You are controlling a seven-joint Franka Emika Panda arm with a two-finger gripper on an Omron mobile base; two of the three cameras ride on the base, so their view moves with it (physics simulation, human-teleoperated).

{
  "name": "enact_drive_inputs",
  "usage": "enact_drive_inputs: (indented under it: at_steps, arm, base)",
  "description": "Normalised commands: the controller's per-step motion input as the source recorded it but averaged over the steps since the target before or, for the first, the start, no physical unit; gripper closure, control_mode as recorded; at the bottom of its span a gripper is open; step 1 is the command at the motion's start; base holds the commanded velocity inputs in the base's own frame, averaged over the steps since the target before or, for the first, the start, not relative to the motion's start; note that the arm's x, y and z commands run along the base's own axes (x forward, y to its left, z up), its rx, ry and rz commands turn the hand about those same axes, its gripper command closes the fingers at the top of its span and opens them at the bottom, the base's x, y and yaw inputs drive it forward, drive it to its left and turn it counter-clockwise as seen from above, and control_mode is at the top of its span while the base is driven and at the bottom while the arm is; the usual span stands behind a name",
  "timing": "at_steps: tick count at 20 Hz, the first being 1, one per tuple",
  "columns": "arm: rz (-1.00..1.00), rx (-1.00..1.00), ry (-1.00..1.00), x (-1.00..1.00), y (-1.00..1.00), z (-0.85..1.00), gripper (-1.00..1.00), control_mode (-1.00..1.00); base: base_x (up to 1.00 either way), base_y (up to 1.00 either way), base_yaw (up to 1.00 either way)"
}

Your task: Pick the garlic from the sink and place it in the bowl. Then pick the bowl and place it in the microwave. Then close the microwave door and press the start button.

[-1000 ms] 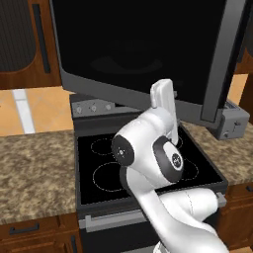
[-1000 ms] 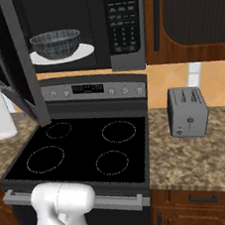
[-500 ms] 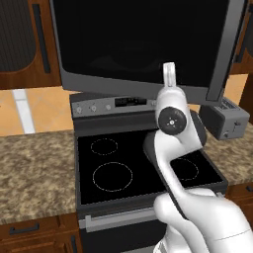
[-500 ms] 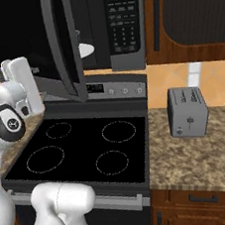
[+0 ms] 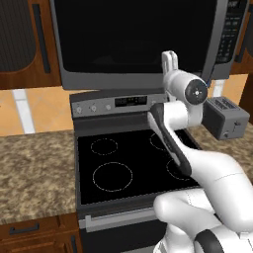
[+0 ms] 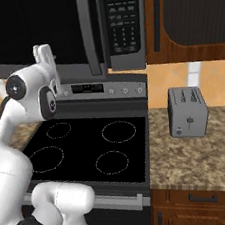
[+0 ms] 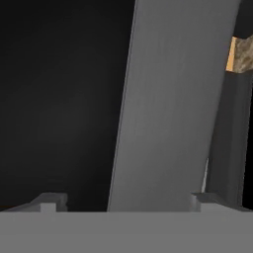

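Note:
The microwave (image 5: pixel 148 44) hangs above the stove, its wide dark-grey microwave door (image 5: pixel 133 44) swung nearly shut, still slightly ajar. Its vertical bar handle (image 6: pixel 97 31) sits right beside the button panel (image 6: pixel 123 23). My gripper (image 5: pixel 170 59) points up against the door's right part, near the handle, with its fingers spread. Seen from the hand, the gripper (image 7: pixel 128 202) is open and empty, with the black window (image 7: pixel 59 99) and the door's grey frame (image 7: pixel 168 99) close in front. The bowl and the garlic are hidden behind the door. The sink is out of view.
Under the microwave is a black cooktop (image 5: pixel 128 168) with a knob panel (image 6: pixel 106 89) at its back. A grey toaster (image 6: pixel 187 111) stands on the granite counter (image 6: pixel 200 158) to the right. Wooden cabinets (image 6: pixel 187 15) flank the microwave.
The microwave door has swung from wide open to nearly shut, covering the bowl. My hand travelled to the right with it, staying open.

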Motion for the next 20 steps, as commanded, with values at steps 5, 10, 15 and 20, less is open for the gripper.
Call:
enact_drive_inputs:
  at_steps: [5, 10, 15, 20]
  arm:
    - [0.21, 0.01, 0.19, 0.6, -0.01, 0.13, -1.0, -1.0]
    - [0.19, 0.0, 0.19, 0.46, 0.0, 0.01, -1.0, -1.0]
    - [0.13, 0.0, 0.09, 0.14, -0.01, -0.18, -1.0, -1.0]
    - [0.03, 0.0, -0.04, -0.81, -0.48, -0.08, -1.0, -1.0]
  base:
    - [0.0, 0.0, 0.0]
    - [0.0, 0.0, 0.0]
    - [0.0, 0.0, 0.0]
    - [0.0, 0.0, 0.0]
